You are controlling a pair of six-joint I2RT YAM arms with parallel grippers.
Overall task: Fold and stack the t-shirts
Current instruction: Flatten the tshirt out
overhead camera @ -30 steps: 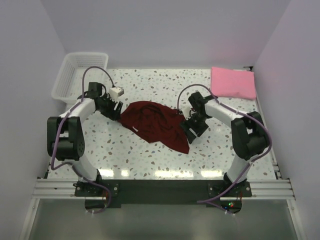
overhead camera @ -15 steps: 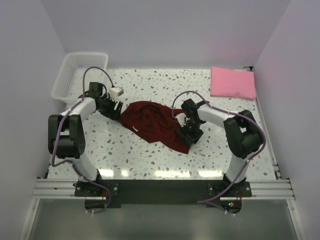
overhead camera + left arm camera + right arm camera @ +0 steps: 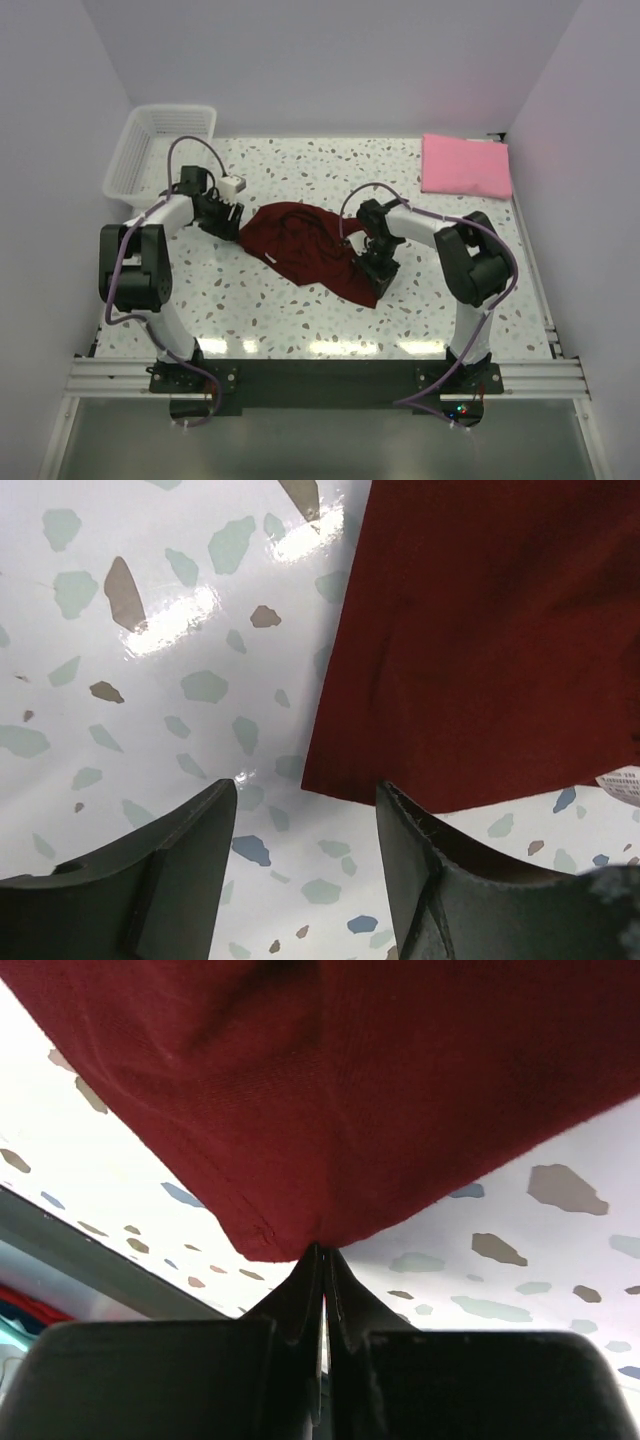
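The maroon t-shirt (image 3: 310, 245) lies crumpled in the middle of the table. My right gripper (image 3: 376, 270) is shut on its near right corner; in the right wrist view the fingertips (image 3: 322, 1252) pinch the cloth's edge (image 3: 300, 1110). At the shirt's far left edge my left gripper (image 3: 232, 222) stands open. In the left wrist view its fingers (image 3: 410, 830) straddle a corner of the shirt, which lies between them. The pink t-shirt (image 3: 466, 165) lies folded as a rectangle at the back right corner.
A white mesh basket (image 3: 160, 150) stands at the back left corner. The speckled table (image 3: 300, 310) ends at a dark rail along its near edge. White walls close in the left, back and right sides.
My right gripper slid toward the table's near edge onto the shirt's near right corner and shut on it. The left gripper stayed at the shirt's left edge, its jaws a little narrower.
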